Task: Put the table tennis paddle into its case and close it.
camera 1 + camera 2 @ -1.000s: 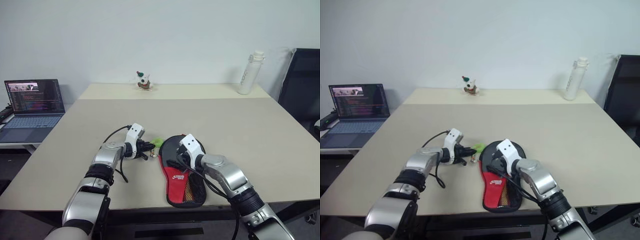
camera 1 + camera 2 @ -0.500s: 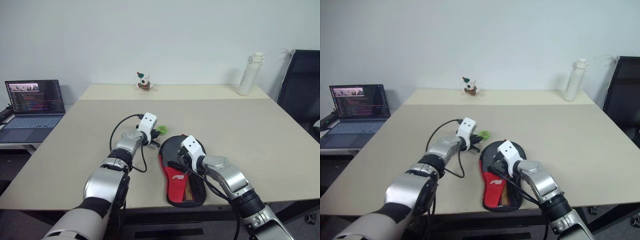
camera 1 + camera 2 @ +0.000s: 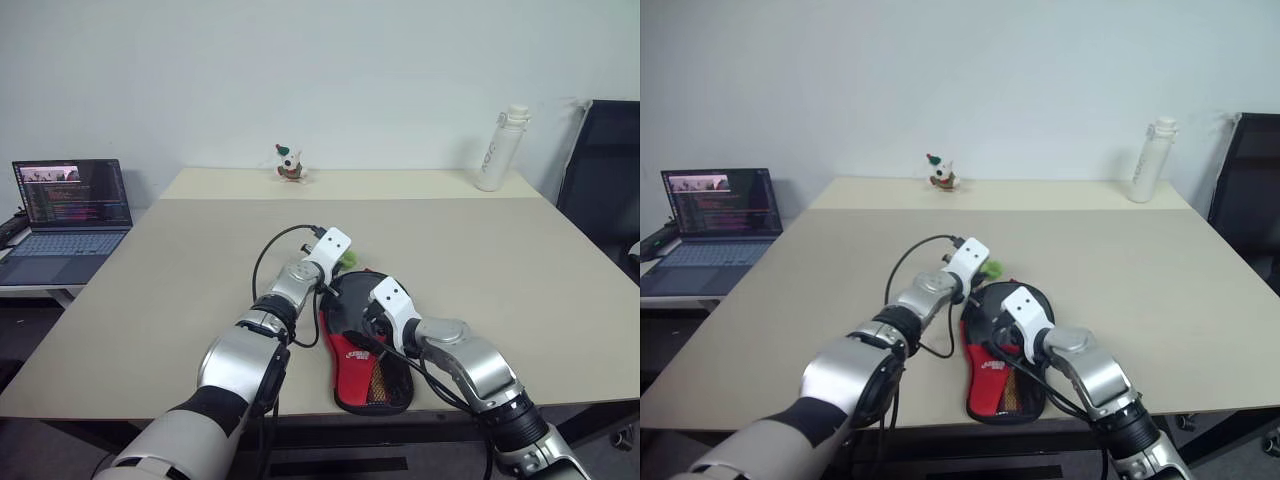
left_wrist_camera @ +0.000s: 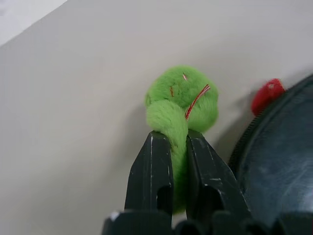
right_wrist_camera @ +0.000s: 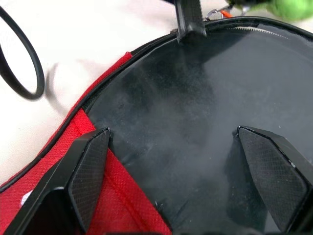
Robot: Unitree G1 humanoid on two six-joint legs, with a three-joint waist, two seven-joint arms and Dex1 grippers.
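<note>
A laptop sits far left, beside the table. The left gripper is pinched shut on a fuzzy green charm that seems to be the zip pull, at the far rim of the case. The paddle appears to lie inside the case near the front edge. The right gripper hovers spread wide over its black face.

Risks: the soft charm could slip from the fingers, or the unpinned case could drag along under the pull.

The left arm reaches forward and rightward, pointing slightly down; the right forearm angles inward, tilted down.
</note>
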